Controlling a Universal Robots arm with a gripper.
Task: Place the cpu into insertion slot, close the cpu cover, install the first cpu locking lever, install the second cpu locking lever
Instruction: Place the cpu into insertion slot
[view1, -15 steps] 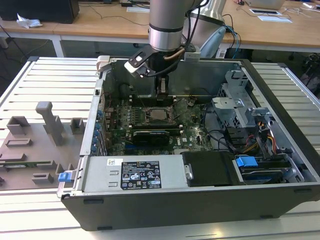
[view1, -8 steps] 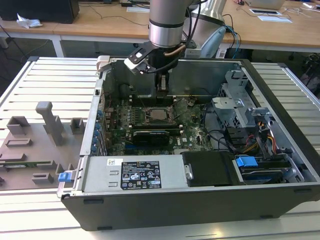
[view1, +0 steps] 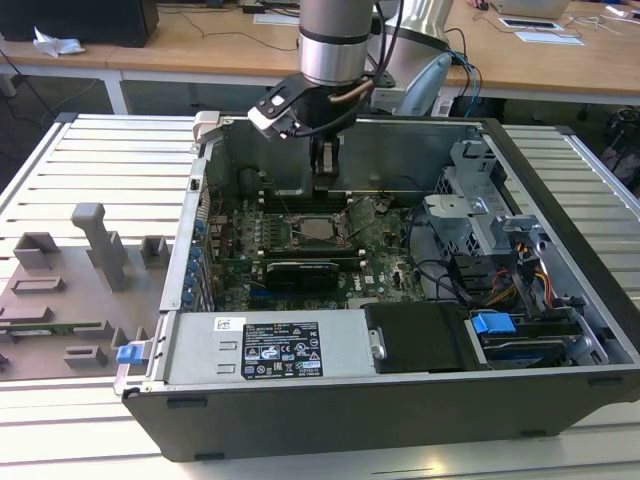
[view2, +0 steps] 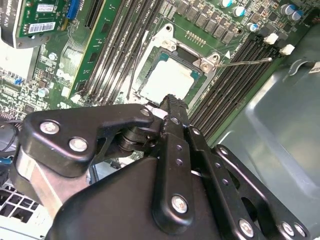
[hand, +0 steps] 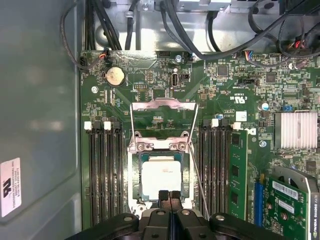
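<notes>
The cpu (hand: 161, 176) lies flat in the insertion slot (hand: 133, 175), silvery top up, also seen in the second wrist view (view2: 167, 77) and the exterior view (view1: 318, 230). The cpu cover (hand: 162, 103) stands raised from its hinge on the slot's edge toward the exterior view's right (view1: 363, 207), with green board showing through its opening. A thin wire locking lever (hand: 199, 185) sticks out free beside the slot (view2: 245, 62). My gripper (hand: 169, 196) is shut and empty, hanging well above the cpu.
Memory slots (hand: 102, 175) flank the socket on both sides. A graphics card (view1: 300, 270) lies in front of it, and the case's grey wall (hand: 40, 125) is close behind. Cables and a drive cage (view1: 480, 220) fill the case's right. A grey fixture plate (view1: 70, 290) lies outside.
</notes>
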